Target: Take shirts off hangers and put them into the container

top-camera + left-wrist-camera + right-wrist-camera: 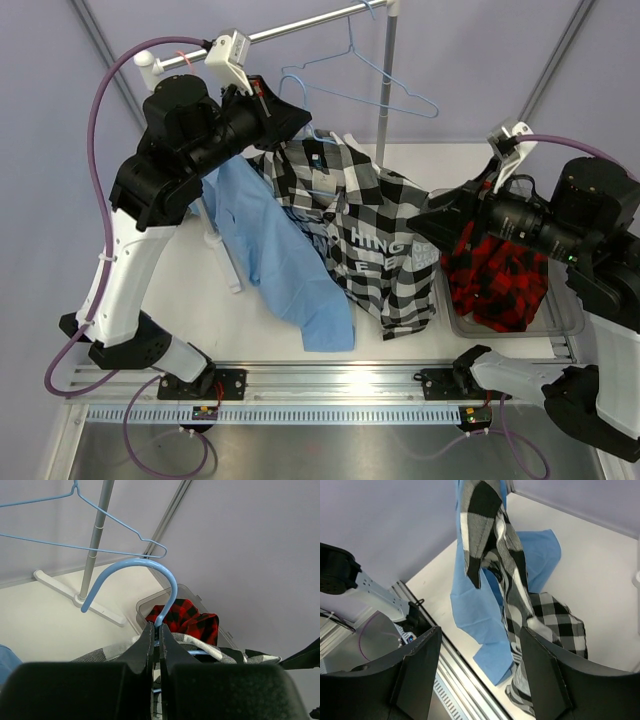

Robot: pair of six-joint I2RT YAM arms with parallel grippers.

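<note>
My left gripper [288,118] is shut on the neck of a light blue hanger [135,567], just under its hook. The black-and-white check shirt [385,250] hangs from that hanger, and its lower part rests on the table. The light blue shirt [285,260] hangs beside and partly behind it. The red-and-black plaid shirt [500,278] sits bunched in the clear container [562,322] at the right. My right gripper [422,224] is open next to the check shirt's right side. In the right wrist view the check shirt [502,565] is just beyond the open right gripper [480,667].
An empty light blue hanger [372,80] hangs on the silver rail [300,28], whose upright pole [385,95] stands behind the shirts. The rack's white foot [222,255] lies on the table left of the blue shirt. The arms' mounting rail [330,375] runs along the near edge.
</note>
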